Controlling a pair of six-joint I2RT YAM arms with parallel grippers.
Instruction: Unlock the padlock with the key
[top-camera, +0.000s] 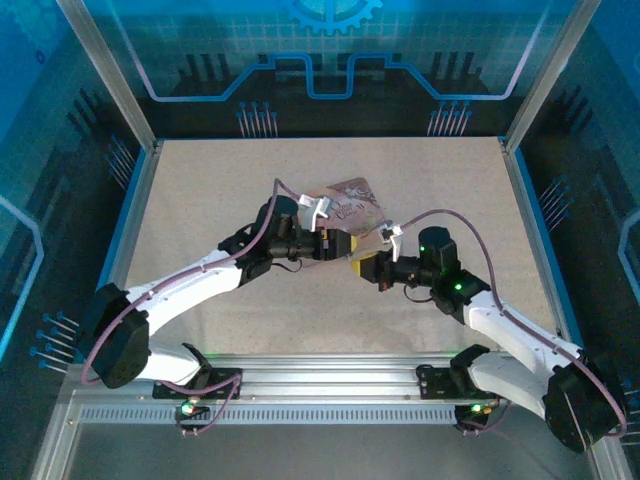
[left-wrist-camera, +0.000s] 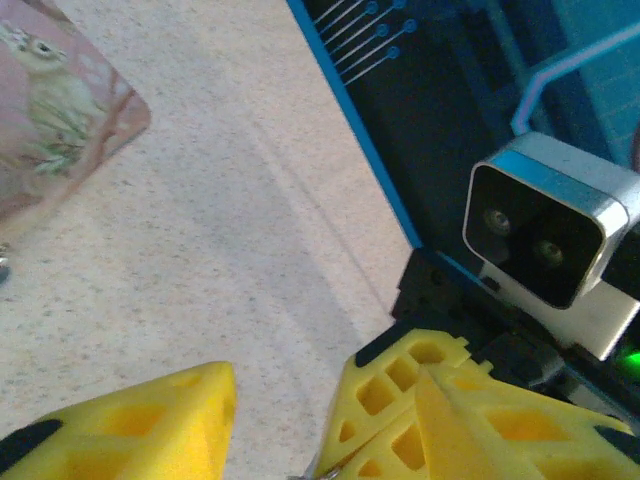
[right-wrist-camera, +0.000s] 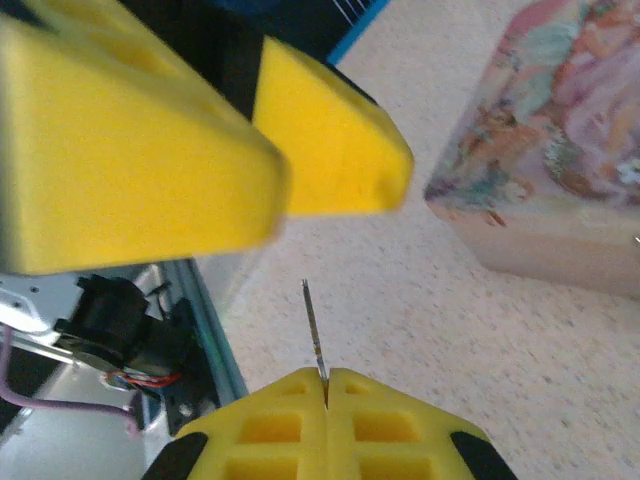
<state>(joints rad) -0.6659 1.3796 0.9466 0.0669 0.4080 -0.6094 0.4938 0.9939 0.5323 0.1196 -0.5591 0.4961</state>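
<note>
Tin (top-camera: 348, 198) on table (top-camera: 200, 200), around centre, slightly toward far side. Left gripper (top-camera: 345, 248) and right gripper (top-camera: 360, 264) tip to tip just before tin's near edge, left gripper on left, right gripper on right and a little nearer. Key (right-wrist-camera: 313, 325) clamped between right gripper's closed fingers (right-wrist-camera: 270, 430), sticking out toward left gripper's fingers (right-wrist-camera: 330, 150), apart from them. Tin beyond and beside key, not touching.

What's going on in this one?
The robot's two hands meet close together beside a pink picture tin. The right hand is shut on the thin key, whose blade sticks out past its fingertips, bare and not in any lock yet. The left hand sits open just in front of it, holding nothing I can see.
</note>
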